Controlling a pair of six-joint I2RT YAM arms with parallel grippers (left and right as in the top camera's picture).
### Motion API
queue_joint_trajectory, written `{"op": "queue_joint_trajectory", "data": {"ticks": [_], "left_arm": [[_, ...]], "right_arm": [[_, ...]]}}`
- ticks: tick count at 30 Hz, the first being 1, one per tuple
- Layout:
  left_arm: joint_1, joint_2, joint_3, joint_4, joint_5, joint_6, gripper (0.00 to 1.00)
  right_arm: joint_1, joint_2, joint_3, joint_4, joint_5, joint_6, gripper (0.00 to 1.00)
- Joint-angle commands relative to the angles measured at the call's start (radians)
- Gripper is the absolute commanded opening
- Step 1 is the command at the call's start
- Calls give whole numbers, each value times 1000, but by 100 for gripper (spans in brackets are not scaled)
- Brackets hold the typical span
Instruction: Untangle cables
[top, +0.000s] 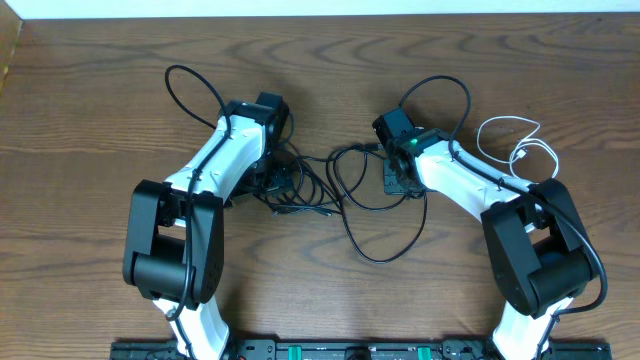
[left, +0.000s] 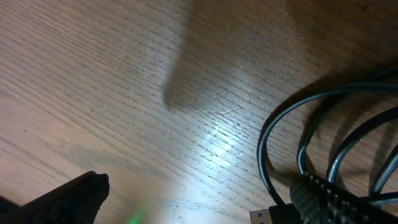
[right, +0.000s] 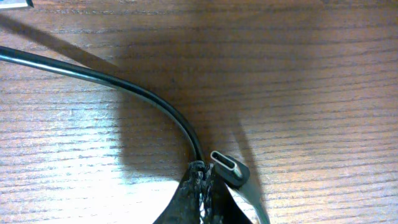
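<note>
Near edge: both arm bases; the white arms reach away over the wooden tabletop (top: 100, 120).
Long loop: one strand of the black cables (top: 300, 190) swings nearest the bases, between the two arms, lying flat.
Tangle: the rest of the black strands are bunched mid-table between the two wrists, crossing one another, closest to the left arm's tip.
Left gripper (left: 199, 186): jaws spread wide, nothing between them, low over bare wood. The tangle's curved strands lie at the right-hand finger. A plug end (left: 264, 216) with a bare metal shell shows at the bottom edge of the left wrist view.
Right gripper (right: 200, 180): jaws closed. A black cable (right: 124, 84) curves across the wood and runs straight into the closed tips, which appear to pinch it.
USB-C plug (right: 227, 167): lies just beside those tips, open end facing away from the wrist; I cannot tell whether it touches them.
White cable (top: 520, 150): loose loops on the right side, behind the right arm's forearm, well apart from the black tangle.
</note>
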Motion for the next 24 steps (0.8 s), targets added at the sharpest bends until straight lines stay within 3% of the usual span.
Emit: {"op": "queue_joint_trajectory", "data": {"ticks": [1,11,19,24], "left_arm": [[5,-3,0,-5,-9,6,98],[5,-3,0,-5,-9,6,98],[5,-3,0,-5,-9,6,98],[5,-3,0,-5,-9,6,98]], "right_arm": [[4,-10,-20,-8,-14,-10,1],[5,-7,-24,5,-17,-5,1],[37,15,-119,181,-43,8,6],[40,15,-120,183,-43,9,6]]}}
